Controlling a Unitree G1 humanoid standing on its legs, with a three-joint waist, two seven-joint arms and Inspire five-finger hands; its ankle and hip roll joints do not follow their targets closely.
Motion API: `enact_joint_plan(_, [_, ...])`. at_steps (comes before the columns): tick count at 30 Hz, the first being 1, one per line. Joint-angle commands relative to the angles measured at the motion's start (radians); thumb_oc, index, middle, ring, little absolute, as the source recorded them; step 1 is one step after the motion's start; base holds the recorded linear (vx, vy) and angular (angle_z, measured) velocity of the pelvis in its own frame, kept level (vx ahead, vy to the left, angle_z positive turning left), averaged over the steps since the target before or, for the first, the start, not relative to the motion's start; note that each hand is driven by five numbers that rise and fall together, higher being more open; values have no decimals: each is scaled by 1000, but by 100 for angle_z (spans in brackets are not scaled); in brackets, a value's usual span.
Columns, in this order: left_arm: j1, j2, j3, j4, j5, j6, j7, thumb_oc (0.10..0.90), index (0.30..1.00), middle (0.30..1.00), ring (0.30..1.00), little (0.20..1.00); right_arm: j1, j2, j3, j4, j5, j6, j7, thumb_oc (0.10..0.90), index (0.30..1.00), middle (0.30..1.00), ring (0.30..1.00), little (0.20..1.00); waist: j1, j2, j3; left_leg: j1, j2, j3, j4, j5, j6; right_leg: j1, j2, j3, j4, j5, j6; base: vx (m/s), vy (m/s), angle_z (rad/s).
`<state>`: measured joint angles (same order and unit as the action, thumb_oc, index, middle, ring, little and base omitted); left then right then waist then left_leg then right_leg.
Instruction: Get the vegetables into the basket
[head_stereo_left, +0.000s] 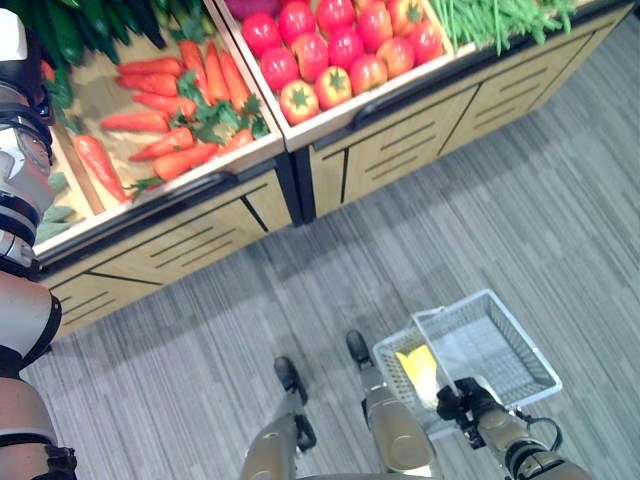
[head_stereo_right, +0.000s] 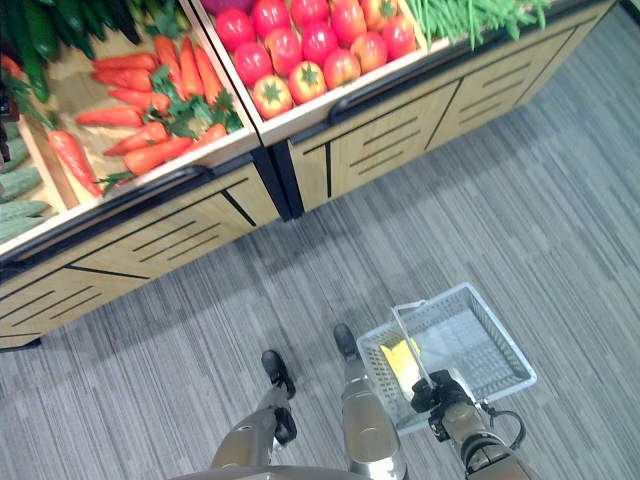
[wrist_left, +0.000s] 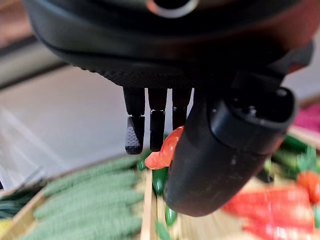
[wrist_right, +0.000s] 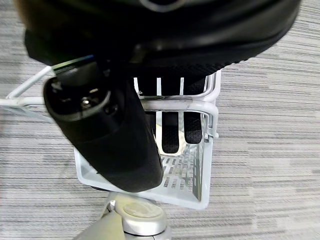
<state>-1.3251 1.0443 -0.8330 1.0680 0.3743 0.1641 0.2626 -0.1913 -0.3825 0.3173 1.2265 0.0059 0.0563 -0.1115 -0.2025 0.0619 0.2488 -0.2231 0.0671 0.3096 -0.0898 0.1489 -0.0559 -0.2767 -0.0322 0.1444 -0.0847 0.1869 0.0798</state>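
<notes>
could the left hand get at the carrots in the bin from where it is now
Probably yes. The left hand hangs over the produce display, already pinching a small red-orange vegetable, and the carrots lie uncovered in their open bin. It would need to free its fingers first.

- Grey floor (head_stereo_left: 520, 230) of narrow striped planks, running under and in front of the display stand
- Left unit of the pale wooden stand (head_stereo_left: 170, 250), its front panels cut with dark horizontal slots and slanted black seams
- Right unit (head_stereo_left: 420, 140), built the same way, set touching the left one at a slight angle
- Black upright post (head_stereo_left: 298, 195) between the two units
- Black rail (head_stereo_left: 160, 203) running along the front edge just above the left unit's panels
- Light wooden divider (wrist_left: 146, 220) standing between two compartments of the left bin
</notes>
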Motion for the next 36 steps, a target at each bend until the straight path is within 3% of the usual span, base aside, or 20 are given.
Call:
enact_joint_plan(1, [-20, 95, 26, -17, 16, 2, 60, 400, 300, 300, 300, 300, 113, -31, 21, 46, -33, 9, 12, 400, 300, 300, 300, 300, 31, 42, -192, 35, 8, -110, 3, -26, -68, 20, -60, -82, 5, -31, 90, 48, -41, 14])
enact_joint_plan(6, [64, 112, 100, -131, -15, -8, 78, 400, 300, 300, 300, 300, 116, -14, 10, 57, -49, 19, 20, 400, 300, 300, 300, 300, 47, 29, -219, 83, 6, -121, 3, -35, -67, 75, -59, -101, 4, -46, 90, 17, -34, 13])
enact_joint_plan(10, [227, 123, 257, -289, -58, -13, 108, 400, 300, 300, 300, 300, 124, 2, -2, 73, -72, 30, 22, 400, 300, 300, 300, 300, 62, 7, -253, 133, 9, -132, 3, -45, -65, 132, -54, -123, 4, -64, 88, 32, -35, 21])
enact_joint_plan(20, [533, 112, 520, -522, -40, -14, 117, 400, 300, 300, 300, 300, 161, 25, -33, 88, -97, 42, 37, 400, 300, 300, 300, 300, 77, -30, -290, 209, 8, -138, 3, -72, -57, 215, -48, -141, 2, -91, 82, 40, -13, 8])
enact_joint_plan(24, [677, 59, 644, -643, -47, -21, 132, 400, 300, 300, 300, 300, 174, 38, -50, 89, -97, 45, 38, 400, 300, 300, 300, 300, 84, -43, -298, 227, 6, -141, 3, -82, -53, 235, -49, -143, 1, -98, 80, 32, -2, 1])
enact_joint_plan(32, [1028, -172, 908, -1010, -119, -57, 98, 400, 300, 300, 300, 300, 188, 46, -114, 73, -97, 65, 43, 400, 300, 300, 300, 300, 93, -59, -299, 258, -4, -154, 4, -104, -41, 273, -53, -155, 5, -117, 76, 5, 5, 1])
enact_joint_plan(34, [1077, -238, 929, -1086, -124, -74, 85, 400, 300, 300, 300, 300, 186, 43, -119, 70, -119, 73, 48, 400, 300, 300, 300, 300, 98, -66, -304, 265, -5, -162, 5, -112, -38, 283, -55, -159, 6, -121, 75, 21, 25, 9])
enact_joint_plan(36, [1091, -248, 941, -1109, -115, -69, 84, 400, 300, 300, 300, 300, 186, 41, -117, 67, -126, 74, 51, 400, 300, 300, 300, 300, 98, -67, -305, 267, -5, -163, 5, -114, -37, 287, -54, -161, 6, -123, 75, 10, 11, 13])
